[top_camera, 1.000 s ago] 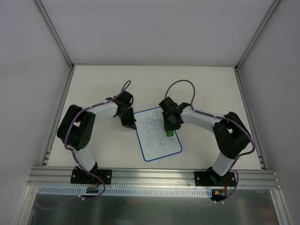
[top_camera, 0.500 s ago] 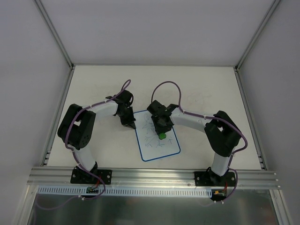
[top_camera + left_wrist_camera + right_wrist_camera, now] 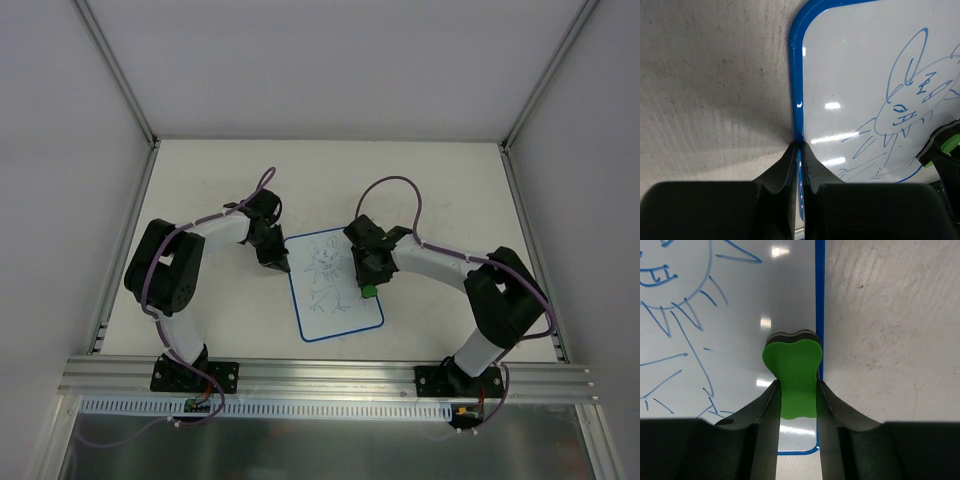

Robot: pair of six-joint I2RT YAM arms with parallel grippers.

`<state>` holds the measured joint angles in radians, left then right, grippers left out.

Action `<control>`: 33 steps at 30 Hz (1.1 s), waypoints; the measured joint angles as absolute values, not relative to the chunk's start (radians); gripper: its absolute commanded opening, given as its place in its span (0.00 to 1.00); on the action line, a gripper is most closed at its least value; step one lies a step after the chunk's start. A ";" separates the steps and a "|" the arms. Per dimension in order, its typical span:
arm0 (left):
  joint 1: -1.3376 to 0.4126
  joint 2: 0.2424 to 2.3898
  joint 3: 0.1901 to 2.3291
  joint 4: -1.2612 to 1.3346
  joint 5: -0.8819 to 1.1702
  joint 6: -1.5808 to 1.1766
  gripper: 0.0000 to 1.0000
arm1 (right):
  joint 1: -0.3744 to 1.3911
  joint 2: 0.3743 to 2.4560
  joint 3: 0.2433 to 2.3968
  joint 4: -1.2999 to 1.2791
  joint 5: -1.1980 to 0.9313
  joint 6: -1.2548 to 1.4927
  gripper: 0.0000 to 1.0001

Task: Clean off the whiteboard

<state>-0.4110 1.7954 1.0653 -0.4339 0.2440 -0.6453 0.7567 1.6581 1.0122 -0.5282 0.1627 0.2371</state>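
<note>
Everything sits on a matte off-white tabletop point(image 3: 200, 180), and up close it's pretty scuffed, with grey smudges and fine scratches. Plain white wall panels point(image 3: 330, 60) box it in at the back and both sides, with slim grey metal corner posts point(image 3: 115, 70) along the joins. A ribbed silver aluminium rail point(image 3: 330, 372) crosses the near edge, and there's a white slotted strip point(image 3: 330, 407) just below it. The lighting's soft and even.

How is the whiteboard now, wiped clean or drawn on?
Drawn on. The whiteboard shows blue sketch lines, and the right gripper holds the green eraser at its edge.
</note>
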 measured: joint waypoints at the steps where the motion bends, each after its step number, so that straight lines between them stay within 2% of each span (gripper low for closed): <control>1: -0.410 1.797 1.067 -0.433 0.246 -0.645 0.00 | 0.755 1.653 1.007 -0.526 0.163 0.237 0.00; 9: -0.408 1.805 1.079 -0.434 0.249 -0.645 0.00 | 0.783 1.669 1.032 -0.551 0.172 0.209 0.00; 18: -0.382 1.805 1.089 -0.435 0.225 -0.645 0.00 | 0.908 1.744 1.121 -0.575 0.146 0.163 0.00; 33: -0.375 1.825 1.120 -0.449 0.216 -0.645 0.00 | 0.956 1.721 1.088 -0.539 0.098 0.091 0.00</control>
<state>-0.3752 1.8248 1.1202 -0.4492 0.2157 -0.6449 0.9558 1.7206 1.0882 -0.5392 0.0982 0.0914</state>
